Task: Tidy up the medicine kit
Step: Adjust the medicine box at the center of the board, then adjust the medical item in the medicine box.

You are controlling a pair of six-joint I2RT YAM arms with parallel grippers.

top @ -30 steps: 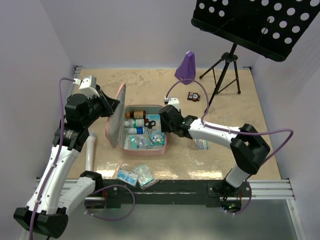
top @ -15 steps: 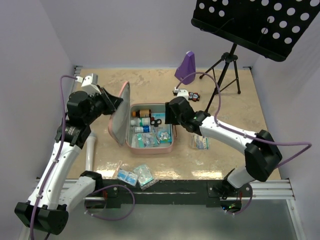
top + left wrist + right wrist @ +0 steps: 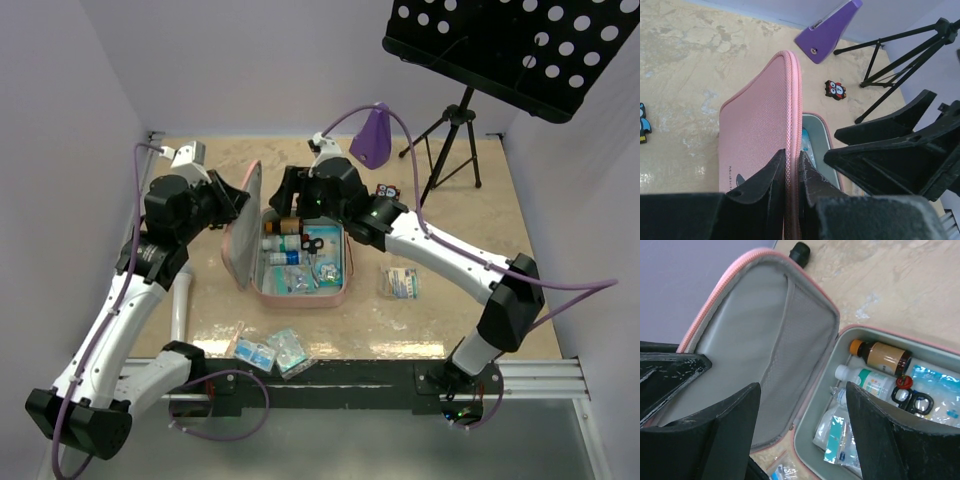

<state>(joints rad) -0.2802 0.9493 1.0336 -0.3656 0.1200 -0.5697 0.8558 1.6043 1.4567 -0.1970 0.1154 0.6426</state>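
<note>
The medicine kit (image 3: 300, 272) lies open in the middle of the table, a pink case with a grey-white lining. Its lid (image 3: 248, 215) stands nearly upright on the left side. My left gripper (image 3: 238, 198) is shut on the lid's zip rim (image 3: 792, 125), one finger on each face. My right gripper (image 3: 292, 194) hovers open over the tray's far end beside the lid, holding nothing. In the tray lie a brown bottle (image 3: 885, 356), a white bottle (image 3: 865, 381), black scissors (image 3: 912, 400) and blue packets (image 3: 837, 440). The lid's mesh pocket (image 3: 790, 355) looks empty.
A purple metronome (image 3: 372, 135) and a small owl-faced item (image 3: 386, 192) sit behind the kit. A music stand (image 3: 520, 45) on a tripod (image 3: 450, 150) rises at the back right. Loose packets lie right of the kit (image 3: 402, 283) and near the front edge (image 3: 270, 350). A white tube (image 3: 178, 300) lies on the left.
My right gripper has lifted out of the tray, swung to its far end by the lid and opened wider. The left gripper has kept its hold while the kit shifted slightly right.
</note>
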